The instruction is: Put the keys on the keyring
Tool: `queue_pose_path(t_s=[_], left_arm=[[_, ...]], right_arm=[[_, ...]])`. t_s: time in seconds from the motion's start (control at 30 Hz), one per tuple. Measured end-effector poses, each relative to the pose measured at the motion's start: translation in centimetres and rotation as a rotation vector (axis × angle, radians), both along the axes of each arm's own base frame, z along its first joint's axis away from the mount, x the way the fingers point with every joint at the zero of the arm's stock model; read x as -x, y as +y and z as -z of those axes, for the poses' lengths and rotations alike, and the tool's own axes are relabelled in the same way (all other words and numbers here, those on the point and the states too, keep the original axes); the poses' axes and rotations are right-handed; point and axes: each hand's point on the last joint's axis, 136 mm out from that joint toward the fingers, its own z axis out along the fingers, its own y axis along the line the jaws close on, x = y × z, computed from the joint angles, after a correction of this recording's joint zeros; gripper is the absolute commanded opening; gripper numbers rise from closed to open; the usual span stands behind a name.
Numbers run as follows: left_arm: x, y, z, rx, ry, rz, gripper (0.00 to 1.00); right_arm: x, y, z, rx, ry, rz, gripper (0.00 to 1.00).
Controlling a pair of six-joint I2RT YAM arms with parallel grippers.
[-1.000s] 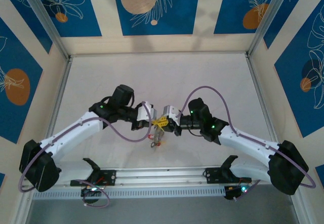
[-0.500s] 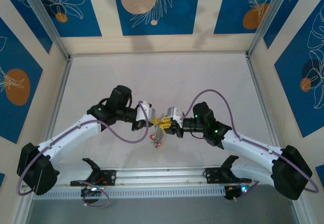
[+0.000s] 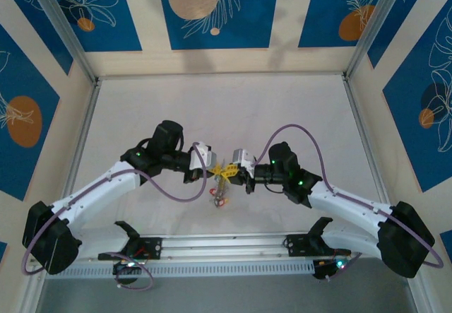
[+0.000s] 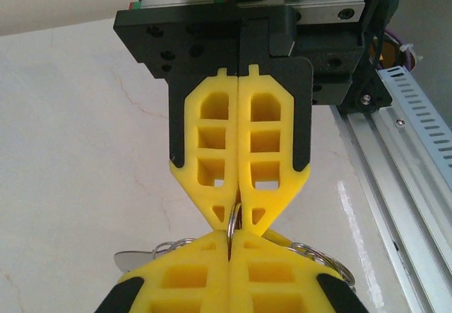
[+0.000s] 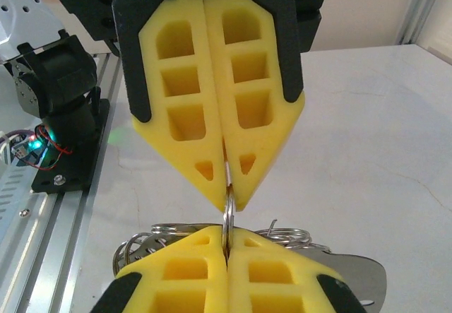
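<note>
Above the table's near middle, my left gripper (image 3: pixel 217 171) and right gripper (image 3: pixel 232 173) meet tip to tip. Both are shut on the thin grey keyring (image 4: pixel 234 220), which shows edge-on between the yellow fingertips. In the left wrist view my left gripper (image 4: pixel 231 237) is at the bottom and the right gripper's fingers (image 4: pixel 272 150) point down from above. In the right wrist view my right gripper (image 5: pixel 226 237) pinches the keyring (image 5: pixel 228 210) from below. Keys (image 3: pixel 219 197) with a red tag hang under the grippers. A silver key blade (image 5: pixel 361 274) and small rings (image 5: pixel 141 246) spread behind the fingers.
An aluminium rail (image 3: pixel 226 246) with the arm mounts runs along the near edge, close below the hanging keys. The pale table (image 3: pixel 226 108) stretches back to the blue patterned walls. A metal frame post (image 3: pixel 83 136) borders the left side.
The right arm's elbow has dropped a little and shifted right. The left gripper stays shut on the ring and the right gripper has just closed on it at nearly the same spot, and the hanging keys have barely moved.
</note>
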Motion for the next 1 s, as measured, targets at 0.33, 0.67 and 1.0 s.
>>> queue_pose_path(t_s=[0.33,0.67,1.0], left_arm=[[-0.5,0.1,0.7,-0.053,-0.004,-0.013,0.0],[-0.1,-0.3,1.4,-0.084,0.082,0.035,0.18],[0.1,-0.3,1.2,-0.081,0.091,0.043,0.09]], right_arm=[[-0.2,-0.8,-0.4,0.005,-0.005,0.027,0.0],[-0.1,-0.7,0.3,0.031,0.025,0.011,0.0],[0.0,0.3,0.8,0.051,0.036,-0.016,0.0]])
